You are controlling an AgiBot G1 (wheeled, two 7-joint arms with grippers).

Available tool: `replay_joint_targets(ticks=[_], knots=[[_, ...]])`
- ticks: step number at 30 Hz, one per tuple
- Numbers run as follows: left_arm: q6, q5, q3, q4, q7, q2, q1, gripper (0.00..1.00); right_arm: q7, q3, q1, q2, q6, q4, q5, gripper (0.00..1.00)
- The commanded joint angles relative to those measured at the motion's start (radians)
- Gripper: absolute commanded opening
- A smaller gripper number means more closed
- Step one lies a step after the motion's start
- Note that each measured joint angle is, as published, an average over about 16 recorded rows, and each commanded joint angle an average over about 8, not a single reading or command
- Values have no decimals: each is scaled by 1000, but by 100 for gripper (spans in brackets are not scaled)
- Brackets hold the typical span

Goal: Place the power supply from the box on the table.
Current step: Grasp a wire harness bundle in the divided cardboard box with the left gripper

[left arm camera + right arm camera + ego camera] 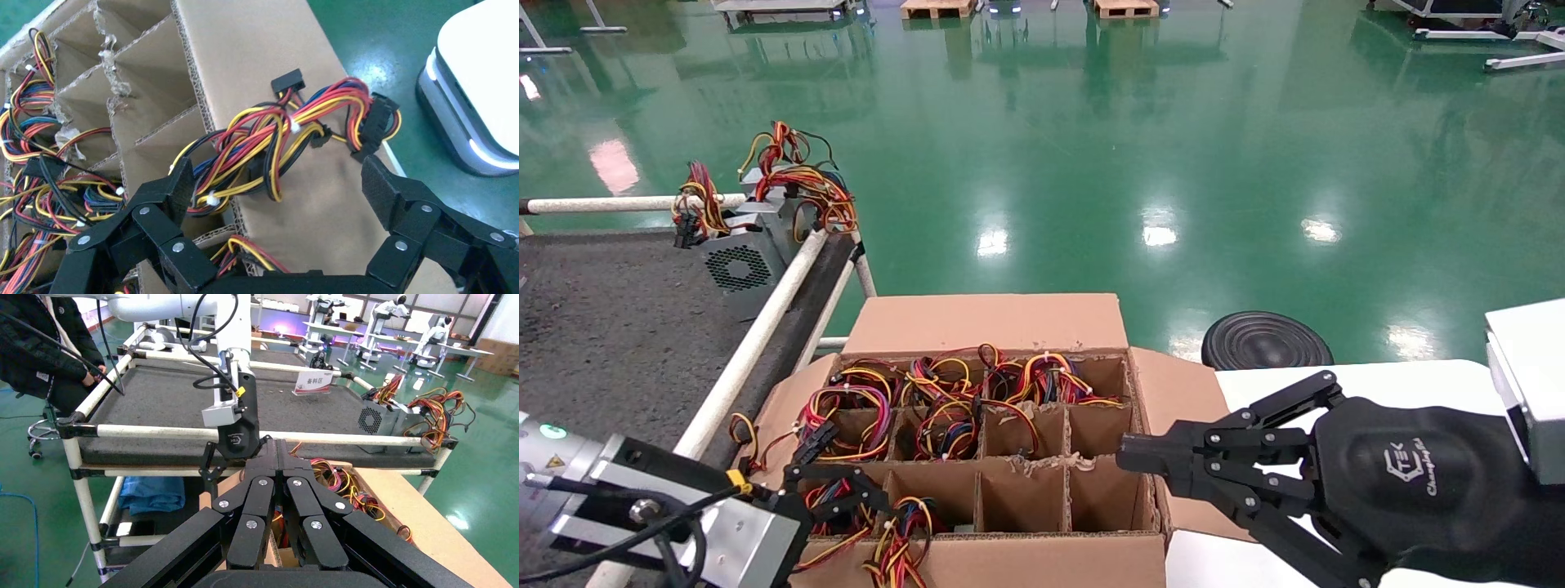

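The brown cardboard box with its divider grid stands in front of me. Red, yellow and black wires fill its far and left cells. The power supply's metal body is hidden; only its wire bundle with black plugs shows, draped over the box's near wall. My left gripper hangs open above that bundle, at the near-left cell, holding nothing. My right gripper is shut and empty at the box's right wall, its fingertips pressed together. The dark grey table lies to the left.
Two grey units with fan grilles and tangled wires sit at the table's far right corner. A white rail runs between table and box. A white tabletop is under my right arm. A person stands beside the table.
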Motion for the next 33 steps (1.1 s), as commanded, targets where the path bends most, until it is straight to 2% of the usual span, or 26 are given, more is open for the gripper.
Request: replay_joint_targets(ticks=[1, 29, 30, 31, 33], knots=[[-3, 3, 2, 9, 6, 4, -1, 100, 0, 0, 0, 0, 0, 0, 0, 0], [-28, -14, 21, 141, 64, 81, -33, 99, 0, 0, 0, 0, 0, 0, 0, 0], [-27, -15, 23, 143, 65, 81, -33, 94, 0, 0, 0, 0, 0, 0, 0, 0], [-27, -17, 24, 144, 66, 81, -33, 86, 0, 0, 0, 0, 0, 0, 0, 0], [-26, -20, 28, 147, 69, 82, -32, 61, 0, 0, 0, 0, 0, 0, 0, 0]])
